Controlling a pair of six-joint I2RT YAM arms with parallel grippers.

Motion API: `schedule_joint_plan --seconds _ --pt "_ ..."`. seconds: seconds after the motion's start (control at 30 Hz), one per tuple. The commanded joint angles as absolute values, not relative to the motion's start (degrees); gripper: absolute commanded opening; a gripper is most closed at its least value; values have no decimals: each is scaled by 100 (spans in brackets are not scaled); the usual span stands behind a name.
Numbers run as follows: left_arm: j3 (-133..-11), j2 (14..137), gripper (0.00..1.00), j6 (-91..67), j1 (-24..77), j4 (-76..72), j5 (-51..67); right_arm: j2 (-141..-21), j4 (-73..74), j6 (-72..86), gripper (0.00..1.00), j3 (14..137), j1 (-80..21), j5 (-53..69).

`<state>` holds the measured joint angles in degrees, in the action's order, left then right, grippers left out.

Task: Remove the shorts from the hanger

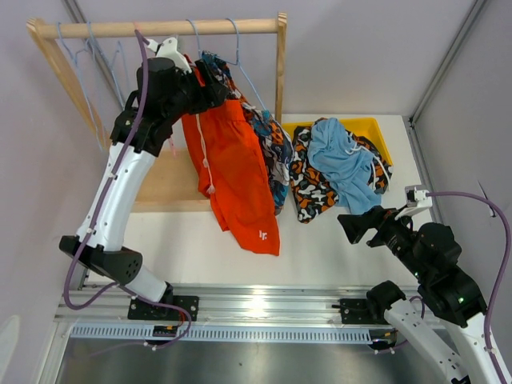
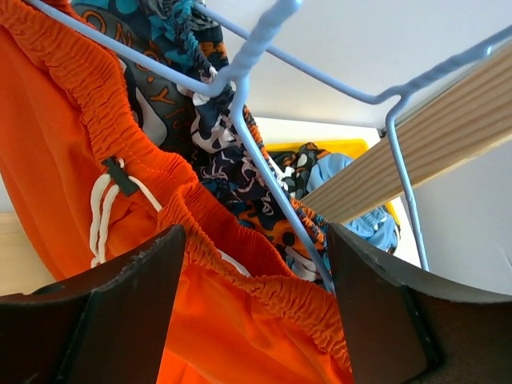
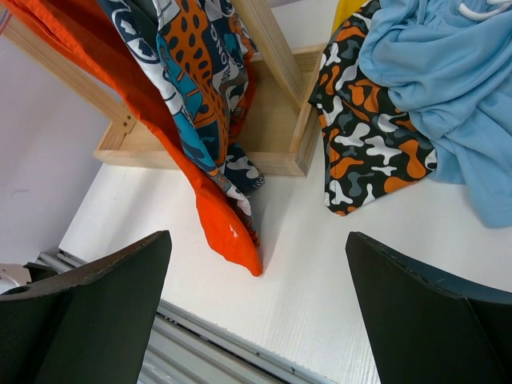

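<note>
Orange drawstring shorts point(image 1: 240, 176) and patterned shorts point(image 1: 272, 156) still hung at wooden rail point(image 1: 160, 30) | camouflage shorts point(image 1: 308, 188), light blue shorts point(image 1: 344, 160) off, at yellow bin point(image 1: 376, 128) | left pincer point(image 2: 254, 248) open astride orange waistband, no grip | right pincer point(image 3: 258, 240) wide, empty

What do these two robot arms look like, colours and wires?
The left arm and right arm have white shells with bulky black joints. A purple cable trails along each. The fingers are broad, dark, flat-faced wedges.
</note>
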<state>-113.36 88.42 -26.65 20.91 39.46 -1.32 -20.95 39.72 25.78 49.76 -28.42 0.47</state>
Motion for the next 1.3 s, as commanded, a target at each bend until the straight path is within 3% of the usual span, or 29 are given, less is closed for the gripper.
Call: schedule_joint_plan --seconds 0.0,0.5,0.57,0.67,0.7,0.77,1.07,1.27 --pt "-11592 8947 72 -2733 2162 3665 -351 -2057 3911 2487 99 5089 -2865 105" --pt "-12463 9492 66 -2716 2180 3876 -431 -2083 3832 2452 99 5045 -2804 185" --pt "-12349 9501 58 -2716 2180 3841 -448 -2092 3832 2443 100 5036 -2786 228" --pt "-12278 9518 28 -2742 2180 3832 -518 -2109 3806 2443 99 5027 -2716 298" --pt "-12287 9562 10 -2760 2180 3867 -553 -2101 3797 2435 99 5019 -2698 325" --pt "-12419 9606 2 -2795 2180 4024 -659 -2109 3779 2426 99 5010 -2637 369" --pt "-13647 9572 0 -2628 2188 4903 -809 -2241 3604 2303 99 5045 -2408 755" --pt "-14036 9115 0 -2689 2188 4887 -651 -3143 2902 2338 99 6019 -2426 1501"
